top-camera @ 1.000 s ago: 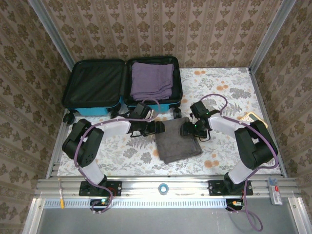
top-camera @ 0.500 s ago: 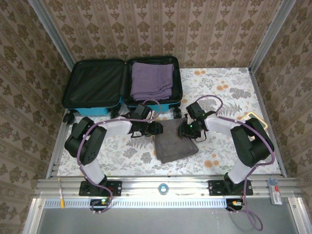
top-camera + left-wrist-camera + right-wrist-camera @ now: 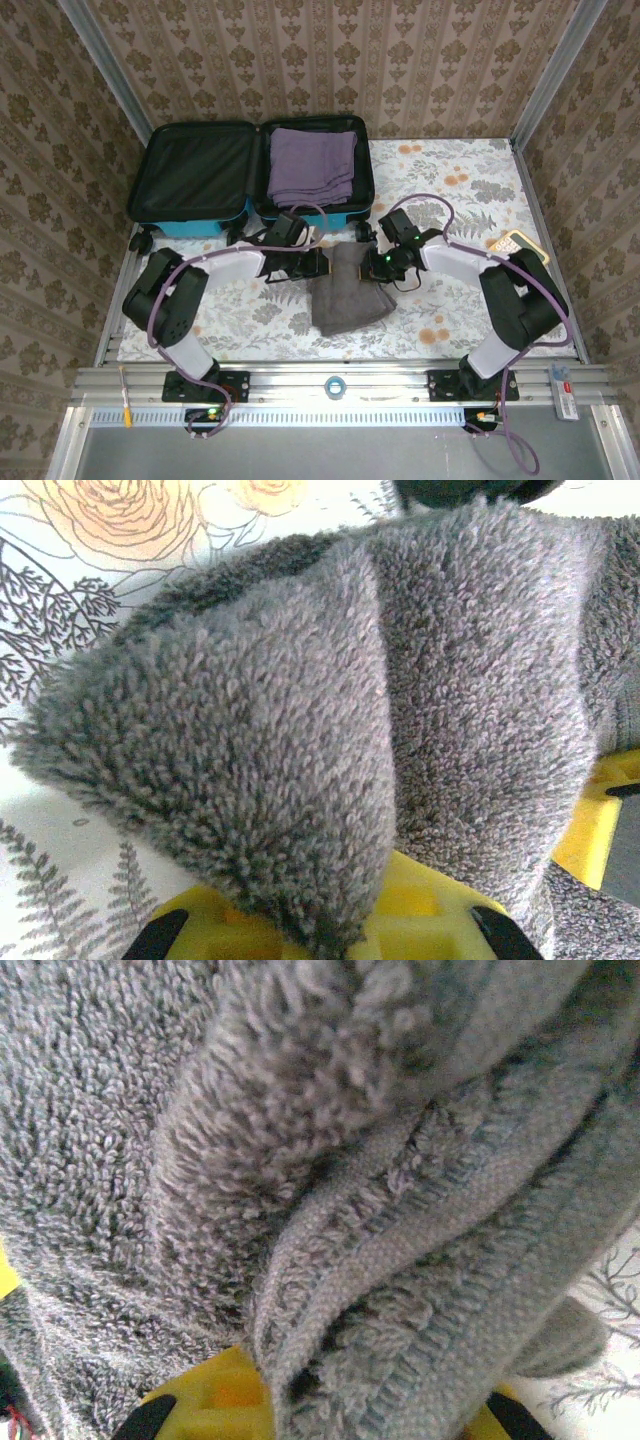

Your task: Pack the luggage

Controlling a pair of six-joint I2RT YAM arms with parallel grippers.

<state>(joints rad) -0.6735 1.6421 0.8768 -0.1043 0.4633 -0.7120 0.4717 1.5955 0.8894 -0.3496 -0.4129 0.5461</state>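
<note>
**Both grippers pinch a grey towel in front of the open suitcase**

You are looking down on a table covered with a white cloth (image 3: 455,185) printed with orange flowers and grey ferns. The small turquoise-blue hard-shell suitcase (image 3: 190,226) lies open like a clamshell at the far left of the table, its black lining facing up. Its left half is bare lining. Its right half holds a folded purple terry towel (image 3: 312,165).

Just in front of the suitcase lies a fluffy grey terry towel (image 3: 348,298), bunched up along its far edge. Your left gripper (image 3: 324,263) is clamped on that edge from the left. In the left wrist view a thick fold of grey pile sits over the yellow pads (image 3: 420,905). Your right gripper (image 3: 372,266) is closed on the same edge from the right. In its wrist view, folds and a hemmed border lie on its yellow pads (image 3: 215,1400).

A white tag with a red mark (image 3: 565,385) lies on the near rail. Its writing is too small to read.
</note>
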